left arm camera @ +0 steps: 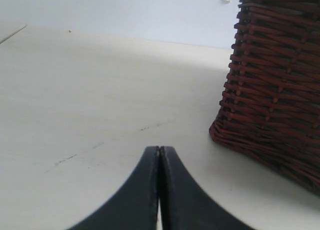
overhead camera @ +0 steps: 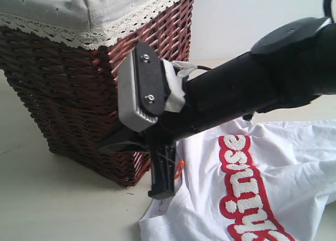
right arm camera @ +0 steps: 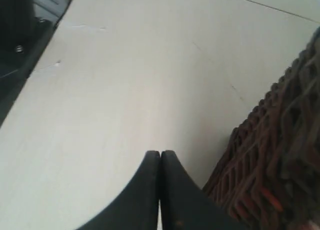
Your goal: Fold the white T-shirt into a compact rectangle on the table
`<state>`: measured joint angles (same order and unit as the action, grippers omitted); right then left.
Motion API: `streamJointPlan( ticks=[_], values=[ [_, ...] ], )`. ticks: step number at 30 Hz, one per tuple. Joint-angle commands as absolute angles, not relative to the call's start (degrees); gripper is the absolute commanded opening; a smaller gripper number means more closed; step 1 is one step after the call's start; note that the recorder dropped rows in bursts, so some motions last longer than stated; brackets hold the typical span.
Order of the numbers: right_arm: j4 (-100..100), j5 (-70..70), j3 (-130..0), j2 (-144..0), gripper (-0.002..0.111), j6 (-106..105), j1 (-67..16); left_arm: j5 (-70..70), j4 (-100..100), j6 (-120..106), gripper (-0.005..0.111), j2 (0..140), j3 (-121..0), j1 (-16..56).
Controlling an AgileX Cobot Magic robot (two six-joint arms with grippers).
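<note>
- Arm (overhead camera: pixel 236 88) in the exterior view hides part of the white T-shirt (overhead camera: pixel 294 162), which lies on the counter (overhead camera: pixel 52 199) and is also cut by the frame. The right jaws hang well above the counter, not touching the shirt, with the wicker basket (overhead camera: pixel 79 94) just behind.
- Left wrist view: left jaws clenched, empty, above the counter; wicker basket near.
- Right wrist view: right jaws clenched on nothing; blurred wicker basket close beside.

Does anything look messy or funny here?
Yes. The white T-shirt lies wrinkled and crooked on the table, so its red lettering runs slantwise. Its neck end sits close beside the wicker basket. Nothing looks spilled or broken.
</note>
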<state>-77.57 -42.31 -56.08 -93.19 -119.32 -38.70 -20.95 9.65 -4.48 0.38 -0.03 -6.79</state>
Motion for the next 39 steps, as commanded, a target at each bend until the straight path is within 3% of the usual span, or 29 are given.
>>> streamJointPlan(
  ticks=[1, 7, 11, 23, 32, 39],
  values=[
    [-83.4, -39.4, -60.6, -99.5, 0.0, -121.2, -39.3, -20.7, 10.2, -4.5, 0.0, 0.0, 0.0, -6.4],
    [-89.3, -33.4, -68.2, -106.8, 0.0, -121.2, -39.3, -20.7, 10.2, -4.5, 0.0, 0.0, 0.0, -6.4],
    [-99.4, -21.3, -71.4, -108.7, 0.0, -121.2, -39.3, -20.7, 10.2, -4.5, 0.0, 0.0, 0.0, -6.4],
    [-99.9, 6.0, -77.0, -110.5, 0.0, -121.1, -39.1, -20.7, 10.2, -4.5, 0.0, 0.0, 0.0, -6.4],
    [-99.9, 8.2, -77.0, -110.5, 0.0, -111.7, -34.3, -20.7, 10.2, -4.5, 0.0, 0.0, 0.0, -6.4],
    [-99.9, -1.1, -75.3, -105.2, 0.0, -114.3, -34.3, -20.7, 10.2, -4.5, 0.0, 0.0, 0.0, -6.4]
  ],
)
